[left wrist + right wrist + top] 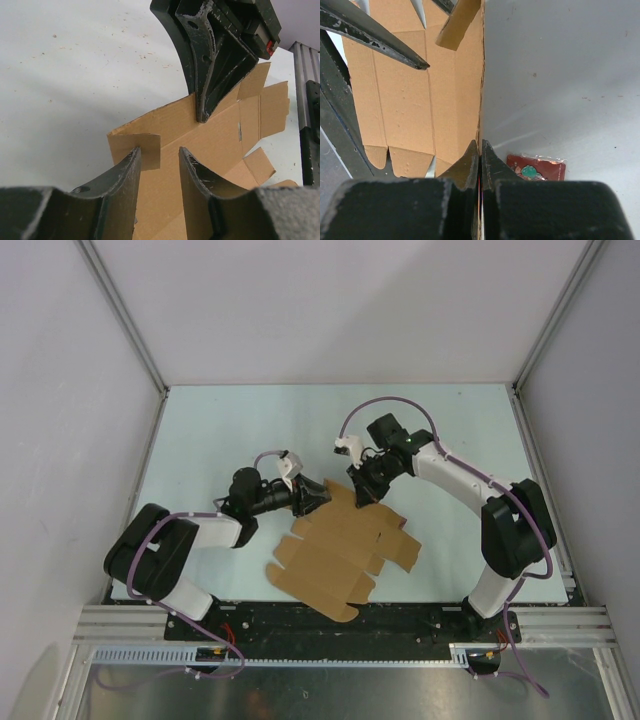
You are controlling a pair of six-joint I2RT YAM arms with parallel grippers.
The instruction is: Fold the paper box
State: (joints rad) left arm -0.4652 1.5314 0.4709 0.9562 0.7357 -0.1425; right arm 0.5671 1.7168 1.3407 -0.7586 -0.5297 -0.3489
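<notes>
The box [335,555] is lying mostly flat on the table [220,430] between your arms. Your right gripper [480,146] is pinching its raised far edge, jaws closed. Your left gripper [160,154] is standing part-open at a small upright flap [149,145].

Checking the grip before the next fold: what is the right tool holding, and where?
The right tool is shut on the paper box, pinching the cardboard sheet at its far edge.

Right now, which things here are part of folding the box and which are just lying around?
Job:
paper box
right claw, pinching its edge
left claw, open, close to it

Lying about:
small red packet beside the box
</notes>
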